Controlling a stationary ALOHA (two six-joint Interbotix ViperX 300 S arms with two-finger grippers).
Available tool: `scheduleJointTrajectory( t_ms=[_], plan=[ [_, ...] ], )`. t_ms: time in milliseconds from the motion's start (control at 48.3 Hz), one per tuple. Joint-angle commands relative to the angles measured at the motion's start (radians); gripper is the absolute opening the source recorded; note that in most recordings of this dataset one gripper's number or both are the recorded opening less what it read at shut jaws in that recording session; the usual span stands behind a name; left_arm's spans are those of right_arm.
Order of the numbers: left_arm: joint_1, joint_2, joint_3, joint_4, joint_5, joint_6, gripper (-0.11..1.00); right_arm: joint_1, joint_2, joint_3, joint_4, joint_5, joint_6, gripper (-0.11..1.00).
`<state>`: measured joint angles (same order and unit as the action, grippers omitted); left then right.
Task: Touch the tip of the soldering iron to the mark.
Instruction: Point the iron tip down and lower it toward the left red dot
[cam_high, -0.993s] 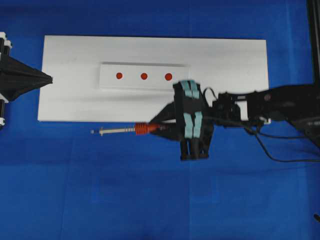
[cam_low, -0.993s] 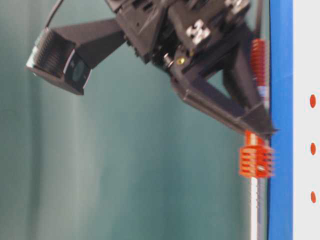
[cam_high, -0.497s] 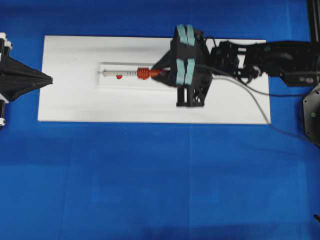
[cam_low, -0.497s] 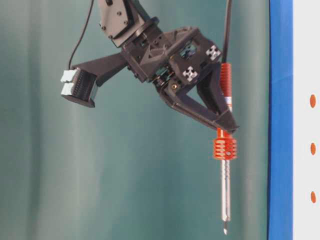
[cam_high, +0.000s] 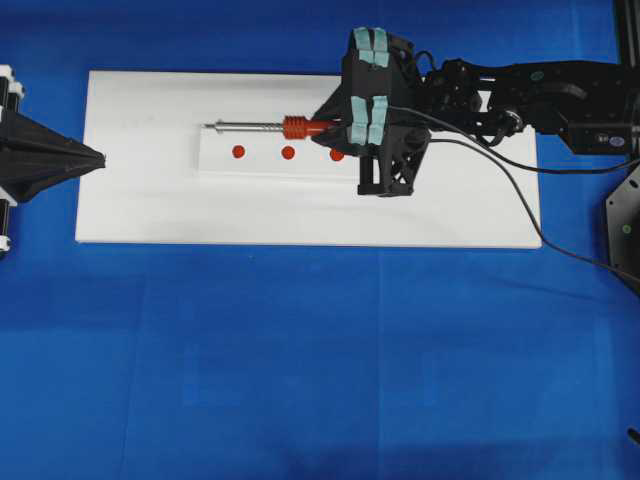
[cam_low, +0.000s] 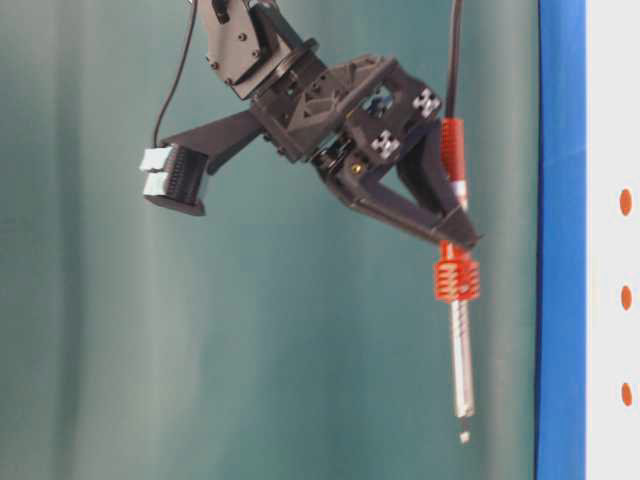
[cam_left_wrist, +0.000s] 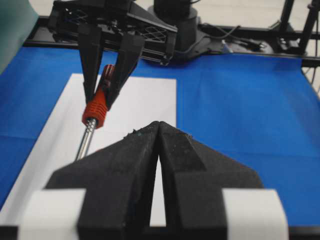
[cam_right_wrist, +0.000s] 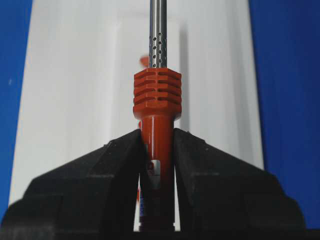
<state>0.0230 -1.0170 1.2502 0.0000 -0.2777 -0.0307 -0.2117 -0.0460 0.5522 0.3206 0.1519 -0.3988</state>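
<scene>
Counting first: I see one iron (cam_high: 270, 127), two grippers, one white board (cam_high: 140, 200), one raised white strip (cam_high: 262, 165) on that board, and three red dots in a row on the strip. One black cord (cam_high: 500, 172) trails from the right arm off toward the right edge of the blue table (cam_high: 300, 350).

My right gripper (cam_high: 322, 127) is clamped on the iron's red-orange handle; in the right wrist view both black fingers (cam_right_wrist: 107, 170) press the handle from either side, with the ribbed collar just beyond them. From overhead the iron lies level, pointing left, its silver shaft running along the far edge of the strip, beyond the dot row. Its tip (cam_high: 208, 126) sits past the left dot, to the far left of it. In the table-level view the iron (cam_low: 458, 300) hangs clear of the board's surface, with a gap between shaft and blue table edge.

The three dots lie near the shaft, none touched. The mark (cam_high: 337, 154) is the left-hand dot, the one nearest the tip. The middle dot (cam_high: 288, 153) and left dot (cam_high: 238, 152) are both uncovered.

My left gripper (cam_high: 95, 157) rests at the board's left edge, its two fingers pressed together with nothing between them, pointing toward the strip.
</scene>
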Motion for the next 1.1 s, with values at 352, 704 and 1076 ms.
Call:
scheduleJointTrajectory(
  t_ms=[352,704,1076],
  plan=[
    [0.003,0.005,-0.009,0.0,-0.009,0.0,0.0,-0.037,-0.028,-0.035,-0.026,0.117,0.006,0.06],
    [0.003,0.005,-0.009,0.0,-0.009,0.0,0.0,-0.044,-0.028,-0.035,-0.032,0.117,0.005,0.06],
    [0.003,0.005,-0.009,0.0,-0.009,0.0,0.0,-0.046,-0.028,-0.037,-0.032,0.117,0.005,0.06]
  ],
)
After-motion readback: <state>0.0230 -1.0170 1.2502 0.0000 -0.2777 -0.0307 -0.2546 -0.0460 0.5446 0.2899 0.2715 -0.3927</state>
